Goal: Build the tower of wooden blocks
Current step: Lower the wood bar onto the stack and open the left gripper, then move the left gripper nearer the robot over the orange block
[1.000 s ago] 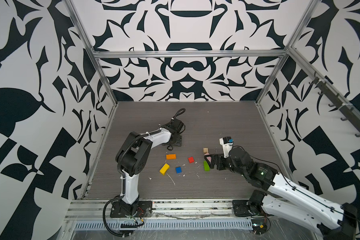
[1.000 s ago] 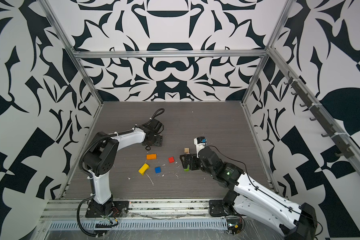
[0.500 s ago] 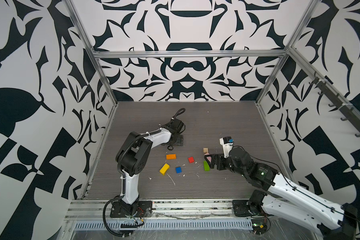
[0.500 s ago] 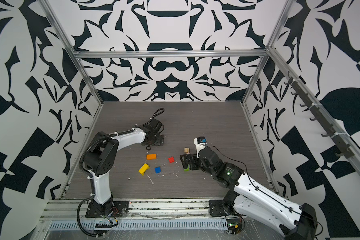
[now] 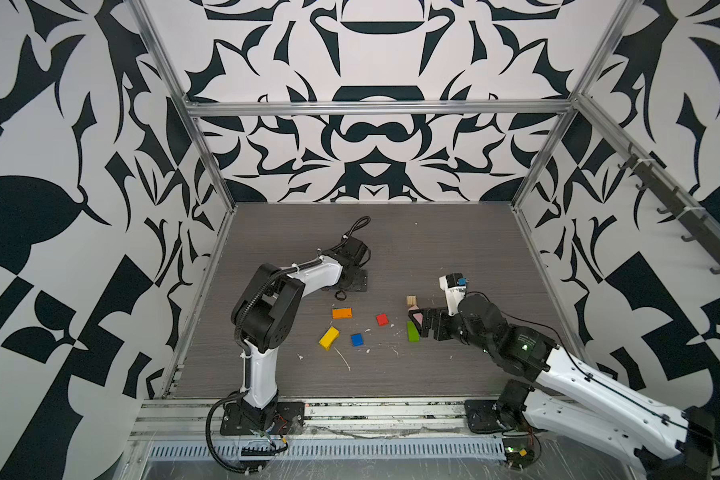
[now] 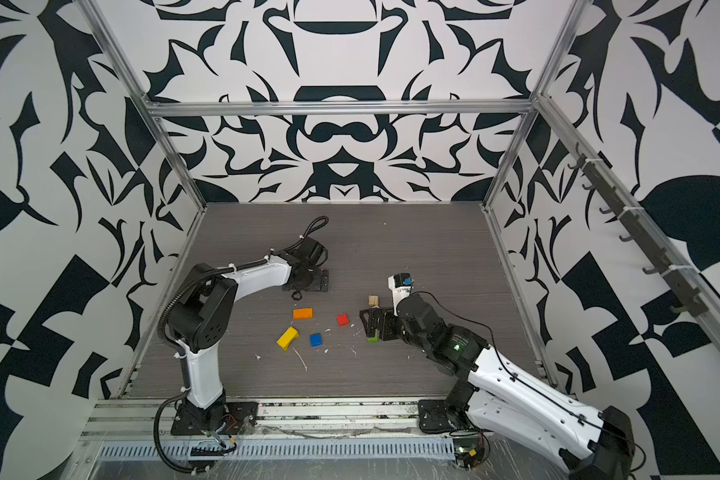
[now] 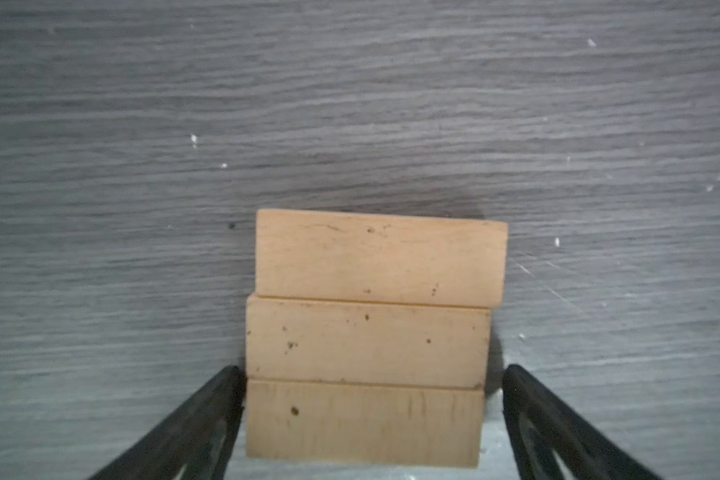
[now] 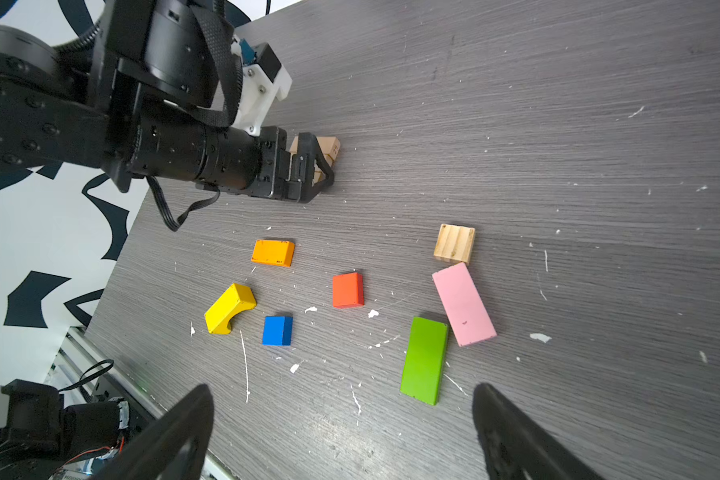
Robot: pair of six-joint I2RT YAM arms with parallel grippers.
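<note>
Three tan planks (image 7: pixel 366 340) lie flat side by side in one layer on the dark table. My left gripper (image 7: pixel 373 370) is open and low over them, its fingers on either side of the nearest plank (image 7: pixel 362 419). The same gripper (image 8: pixel 321 166) hides the planks in both top views. Loose wood blocks lie in mid-table: orange (image 5: pixel 341 313), yellow (image 5: pixel 329 337), blue (image 5: pixel 357 339), red (image 5: pixel 382 319), green (image 8: pixel 424 359), pink (image 8: pixel 463 303) and a tan cube (image 8: pixel 454 244). My right gripper (image 8: pixel 341 415) hangs open and empty just short of the green block.
The left arm's elbow (image 5: pixel 267 316) stands tall to the left of the coloured blocks. White chips and scratches (image 8: pixel 246 365) dot the table. Patterned walls with metal frame posts (image 5: pixel 208 166) close in three sides, and a metal rail (image 5: pixel 350 409) runs along the front.
The left gripper's jaws have spread wider around the tan planks. Both arms and all the blocks stay where they were.
</note>
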